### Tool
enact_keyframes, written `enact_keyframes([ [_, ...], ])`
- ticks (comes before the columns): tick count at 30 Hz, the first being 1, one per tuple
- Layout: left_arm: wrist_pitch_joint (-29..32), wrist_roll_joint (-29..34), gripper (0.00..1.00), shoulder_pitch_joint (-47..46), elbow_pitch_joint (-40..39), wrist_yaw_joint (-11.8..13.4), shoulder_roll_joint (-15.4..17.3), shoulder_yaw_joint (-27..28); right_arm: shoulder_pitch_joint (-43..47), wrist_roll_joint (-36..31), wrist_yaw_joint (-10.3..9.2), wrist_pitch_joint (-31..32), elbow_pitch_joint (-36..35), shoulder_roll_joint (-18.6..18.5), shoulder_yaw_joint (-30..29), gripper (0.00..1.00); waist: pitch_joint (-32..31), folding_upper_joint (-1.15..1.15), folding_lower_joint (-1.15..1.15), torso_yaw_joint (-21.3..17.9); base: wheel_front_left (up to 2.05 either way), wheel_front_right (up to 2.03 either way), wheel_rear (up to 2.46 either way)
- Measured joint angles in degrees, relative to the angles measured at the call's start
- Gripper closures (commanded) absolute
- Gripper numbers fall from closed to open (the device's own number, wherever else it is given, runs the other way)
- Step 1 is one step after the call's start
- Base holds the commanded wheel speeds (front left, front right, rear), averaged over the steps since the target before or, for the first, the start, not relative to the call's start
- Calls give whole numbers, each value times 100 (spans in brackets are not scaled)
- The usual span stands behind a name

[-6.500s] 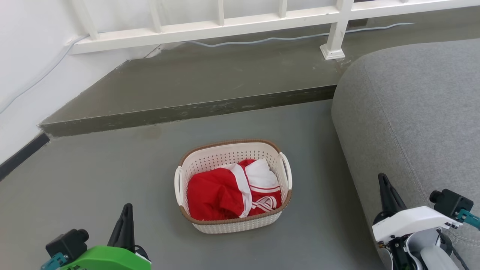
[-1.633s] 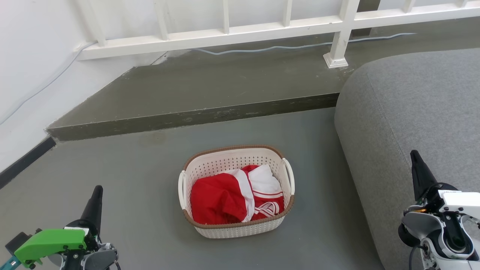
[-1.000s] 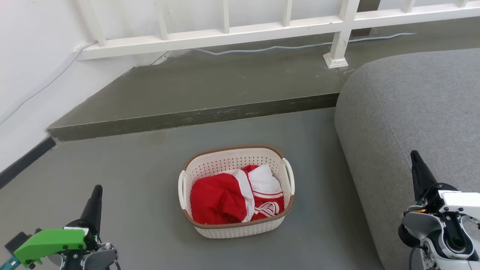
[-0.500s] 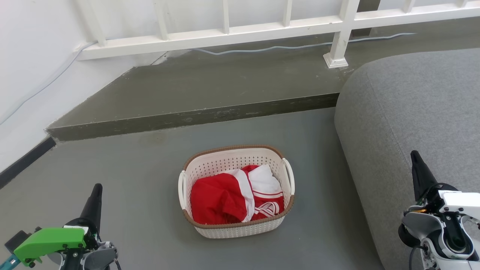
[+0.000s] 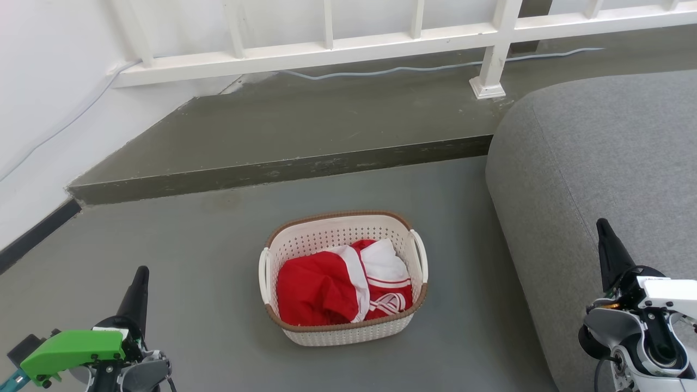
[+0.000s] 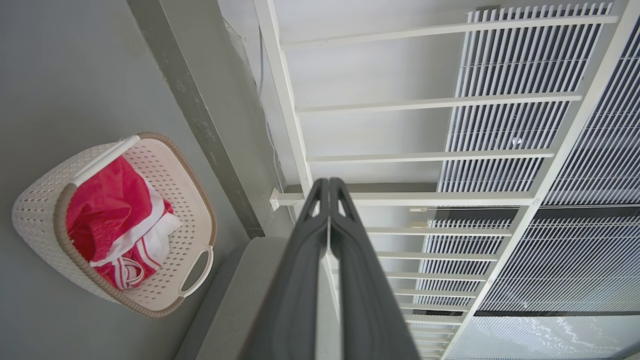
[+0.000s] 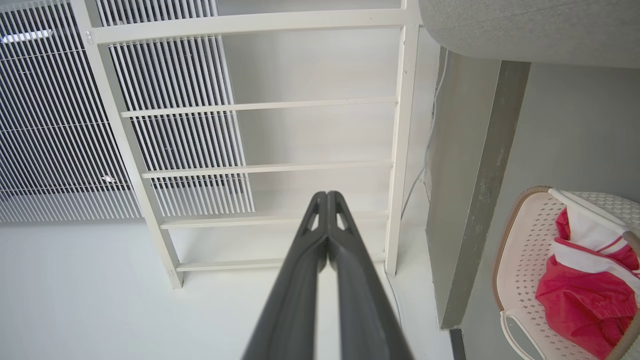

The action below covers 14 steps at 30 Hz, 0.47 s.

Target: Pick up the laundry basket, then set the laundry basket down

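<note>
Cream plastic laundry basket point(image 5: 348, 332) sits upright and flat on the grey floor point(image 5: 190, 245), in the middle of the head view. It is just left of the grey sofa point(image 5: 599, 152) and on the near side of the raised step point(image 5: 272, 163). Red and white clothes point(image 5: 326, 288) are bunched inside, below the brown rim, so nothing spills. Loop handles sit on its left and right ends, one toward each arm.

Left gripper point(image 5: 141, 272) is near-left of the basket and right gripper point(image 5: 601, 226) is near-right, by the sofa edge. Both are well apart from the basket and point up toward the white railing point(image 5: 326, 51), not down at the handles.

Wrist views: left fingers point(image 6: 300, 280) are pressed together tip to tip, right fingers point(image 7: 295, 280) the same. Both are fully closed with nothing held.

Arms flanking the basket evenly would suit a two-handed lift by the handles. Judgement: this fits arms parked ahead of a reach, or arms clear of a basket that is back down on the floor. The pictures do not settle which. Basket is level, load looks light and soft.
</note>
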Motion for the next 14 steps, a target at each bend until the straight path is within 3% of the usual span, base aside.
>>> enact_keyframes([
  [14,0,0,100,-4,-2,0,-3,9,0,-1,0,7,-1,3,-5,100,1,0,0,0,0,0,0],
])
